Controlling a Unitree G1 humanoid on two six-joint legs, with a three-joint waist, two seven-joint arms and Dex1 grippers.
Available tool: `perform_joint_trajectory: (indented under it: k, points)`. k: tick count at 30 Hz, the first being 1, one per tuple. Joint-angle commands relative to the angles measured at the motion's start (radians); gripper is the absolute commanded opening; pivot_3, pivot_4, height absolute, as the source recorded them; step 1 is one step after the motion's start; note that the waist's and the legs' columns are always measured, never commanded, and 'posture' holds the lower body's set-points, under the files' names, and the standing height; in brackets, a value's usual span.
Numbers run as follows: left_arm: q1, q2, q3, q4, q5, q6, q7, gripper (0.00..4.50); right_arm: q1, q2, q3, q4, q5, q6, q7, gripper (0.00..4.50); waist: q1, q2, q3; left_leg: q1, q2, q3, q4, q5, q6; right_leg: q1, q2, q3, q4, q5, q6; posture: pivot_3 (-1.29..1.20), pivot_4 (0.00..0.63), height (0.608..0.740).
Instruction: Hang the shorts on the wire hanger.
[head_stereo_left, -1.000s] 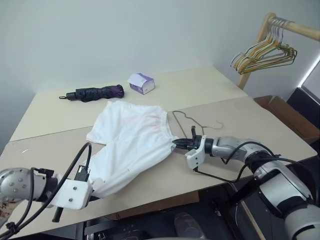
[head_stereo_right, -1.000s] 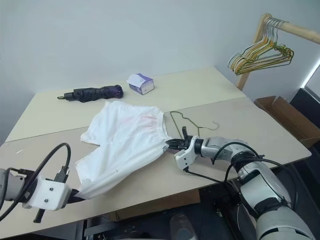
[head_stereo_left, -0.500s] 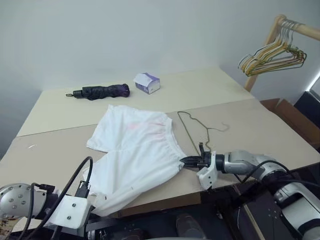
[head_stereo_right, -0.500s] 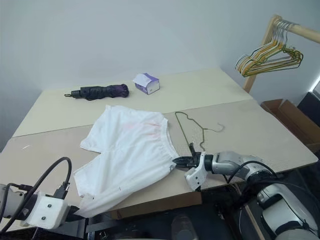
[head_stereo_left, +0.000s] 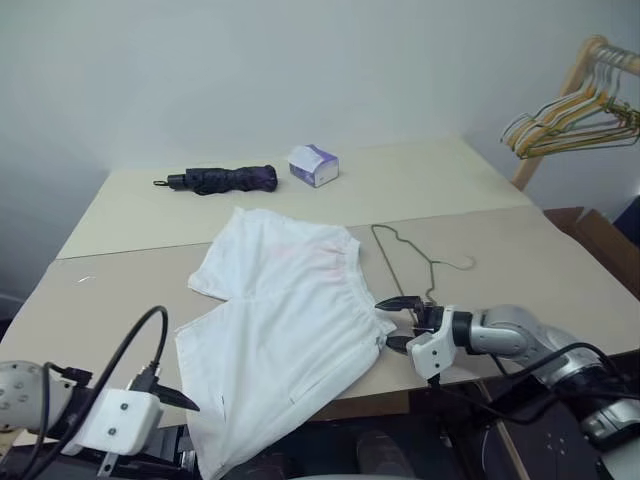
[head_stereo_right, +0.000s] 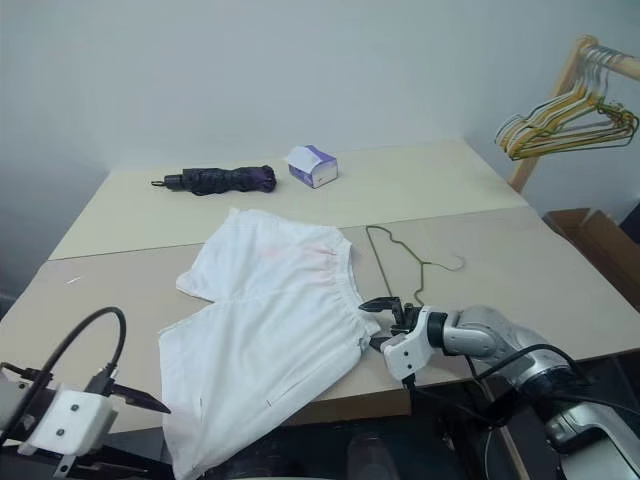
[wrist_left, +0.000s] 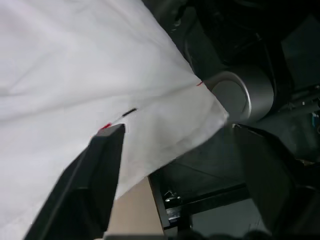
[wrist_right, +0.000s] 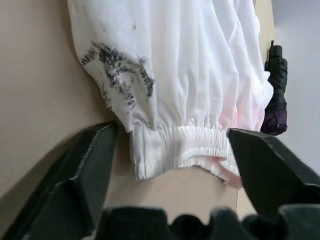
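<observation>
White shorts flat on table | left claw open | right claw open

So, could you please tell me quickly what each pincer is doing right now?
Left pincer: open, holding nothing, at the shorts' hem.
Right pincer: open, holding nothing, at the waistband.

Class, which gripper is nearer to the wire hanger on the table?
Right. The right gripper sits open at the shorts' waistband, just short of the hanger. The left gripper is open at the table's near edge by the shorts' hem, far across the cloth.
</observation>
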Motion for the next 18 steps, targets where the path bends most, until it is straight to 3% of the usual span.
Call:
perform_joint_trajectory:
  k: [1, 7, 10, 18]
  points:
    - [-0.09, 0.003, 0.064, 0.058, -0.102, 0.053, -0.003, 3.83, 0.079, -0.077, -0.044, -0.138, 0.174, 0.16, 0.169, 4.46, 0.018, 0.0, 0.0, 0.0, 0.0, -0.001, 0.001, -0.001, 0.0, -0.001, 0.0, -0.001, 0.0, -0.001, 0.0, -0.22, 0.014, 0.74]
    - [-0.398, -0.052, -0.016, -0.013, -0.371, 0.367, 0.197, 3.83, 0.149, -0.072, -0.241, -0.29, 0.424, 0.556, 0.198, 4.46, 0.033, -0.002, 0.002, -0.004, 0.001, -0.001, 0.005, -0.003, -0.001, -0.001, 0.0, -0.001, 0.0, -0.001, 0.0, -0.26, 0.006, 0.74]
    - [-0.484, -0.114, -0.07, -0.005, -0.387, 0.423, 0.255, 3.83, 0.16, -0.067, -0.291, -0.317, 0.43, 0.683, 0.196, 4.46, 0.019, 0.001, -0.001, -0.004, 0.001, -0.001, 0.006, -0.005, -0.002, -0.001, 0.0, -0.001, 0.0, 0.003, 0.007, -0.29, 0.002, 0.74]
    - [-0.717, -0.291, -0.238, 0.011, -0.438, 0.648, 0.468, 3.83, 0.011, 0.057, -0.265, -0.365, 0.38, 1.447, 0.076, 4.46, -0.026, 0.002, -0.002, -0.015, 0.001, -0.002, 0.015, -0.007, -0.001, -0.007, 0.001, -0.005, 0.0, 0.004, 0.008, -0.33, 0.0, 0.74]
